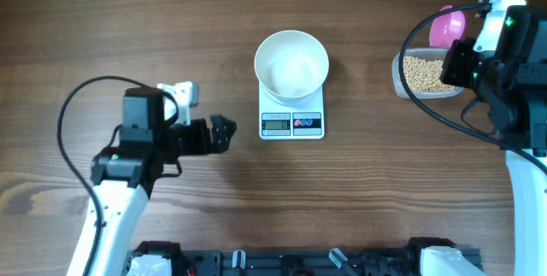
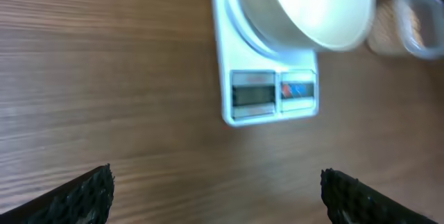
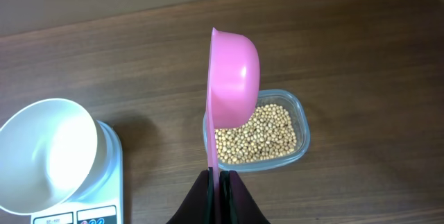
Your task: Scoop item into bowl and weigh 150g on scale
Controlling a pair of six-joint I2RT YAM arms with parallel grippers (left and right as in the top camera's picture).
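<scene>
We are looking down on a brown wood-grain table (image 1: pixel 359 199) that is filling the whole overhead view; in the right wrist view a plain dull band is showing beyond its far edge. We are counting one white bowl (image 1: pixel 291 64), one white scale (image 1: pixel 291 124), one clear tub (image 1: pixel 398 78), one pink scoop (image 3: pixel 234 78) and two arms, while the beans (image 3: pixel 260 137) are too many for us to count. The bowl is sitting on the scale near the middle of the table, showing us a bare white inside, and the scale's display and buttons are facing the arms' side. The beans are lying in the tub, which is standing to the right of the scale and apart from it. The left gripper (image 1: pixel 224 133) is hovering over bare wood to the left of the scale, its jaws standing wide apart and touching nothing. The right gripper (image 3: pixel 220 182) is pinching the scoop's handle between closed fingers and holding the scoop on edge above the tub; we are unable to tell whether the scoop is carrying any beans.
</scene>
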